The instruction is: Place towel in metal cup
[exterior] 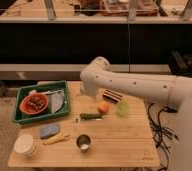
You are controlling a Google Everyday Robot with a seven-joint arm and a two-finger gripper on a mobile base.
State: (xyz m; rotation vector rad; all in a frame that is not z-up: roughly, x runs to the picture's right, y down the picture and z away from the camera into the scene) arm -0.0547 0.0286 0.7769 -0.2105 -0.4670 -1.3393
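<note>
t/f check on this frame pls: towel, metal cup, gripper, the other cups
1. The towel lies in the green tray. True.
2. The metal cup stands in the tray. False: it stands on the bare table, near the front edge.
3. The gripper is over the metal cup. False: it is at the arm's end by the tray's far right corner, well behind the cup.
4. The white cup stands at the table's front left corner. True.
5. The green cup is left of the orange fruit. False: right of it.
</note>
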